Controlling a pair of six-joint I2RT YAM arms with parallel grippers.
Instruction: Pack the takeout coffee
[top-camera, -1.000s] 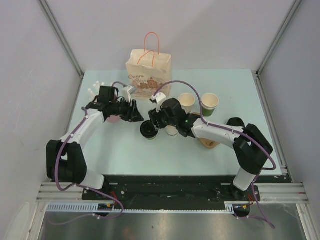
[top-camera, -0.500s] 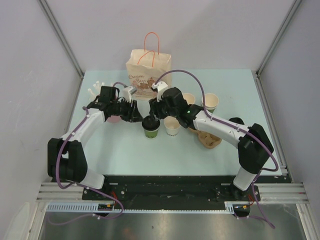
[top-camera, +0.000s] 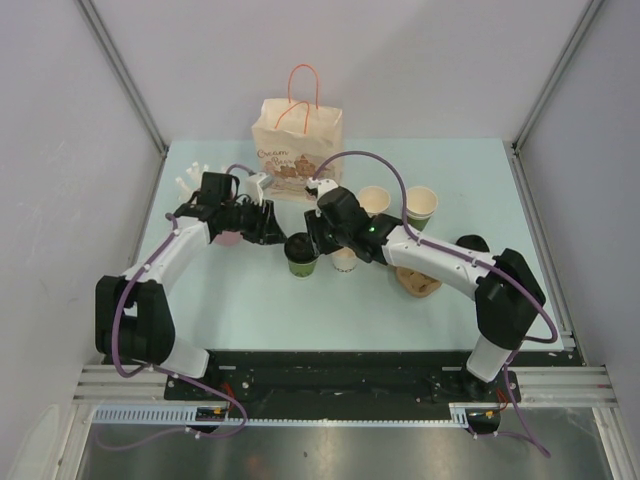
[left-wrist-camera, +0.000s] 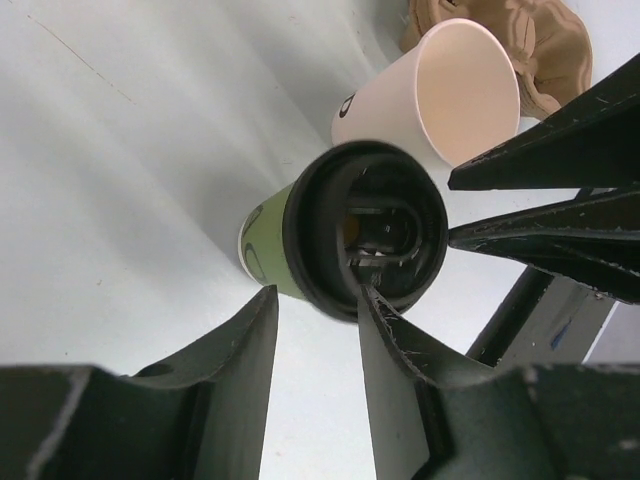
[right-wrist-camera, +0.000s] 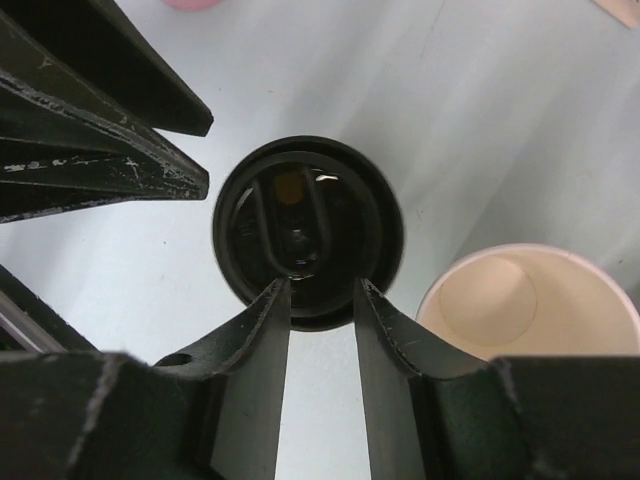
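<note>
The dark green cup (top-camera: 300, 264) with a black lid (top-camera: 299, 246) stands upright on the table at centre. My right gripper (top-camera: 312, 240) hovers right over the lid (right-wrist-camera: 308, 215), its fingers a little apart and holding nothing (right-wrist-camera: 322, 285). My left gripper (top-camera: 275, 232) is just left of the cup, slightly open and empty (left-wrist-camera: 318, 295). One of its fingertips reaches the lid's rim (left-wrist-camera: 365, 230) in the left wrist view. A lidless white cup (top-camera: 346, 262) stands beside the green one (left-wrist-camera: 265, 235). No white cup with a lid shows.
A brown pulp tray (top-camera: 415, 280) lies under my right arm. Two more lidless cups, white (top-camera: 374, 200) and green (top-camera: 420, 203), stand behind it. A paper bag (top-camera: 297, 150) stands at the back centre. A pink object (top-camera: 228, 238) lies under my left arm.
My right gripper drew back from the lidded green cup, then came down close over its lid again. The cup stands slightly farther back. My left arm has barely moved.
</note>
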